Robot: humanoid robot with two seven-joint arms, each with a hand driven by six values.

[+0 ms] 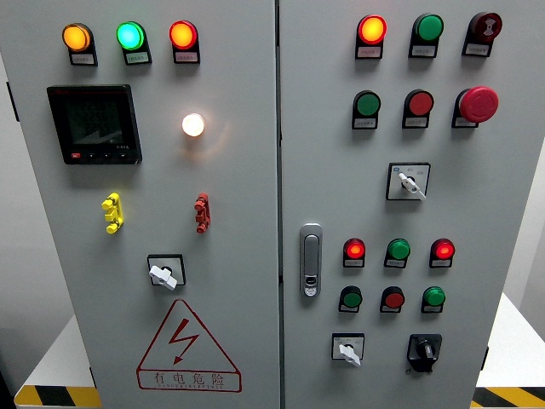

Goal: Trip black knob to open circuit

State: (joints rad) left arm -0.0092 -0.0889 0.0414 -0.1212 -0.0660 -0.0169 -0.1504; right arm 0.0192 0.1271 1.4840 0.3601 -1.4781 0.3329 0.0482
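Item 1: black knob (424,350), lower right of your grey cabinet (255,213). Hands out of view; finger state unknowable.

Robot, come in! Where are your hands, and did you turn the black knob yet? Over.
Neither hand in view. Black knob at panel's lower right, untouched. Nothing blocking it.

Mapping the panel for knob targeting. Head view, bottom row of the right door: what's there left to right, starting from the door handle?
Door handle → white selector switch → black knob. No robot hand in view.
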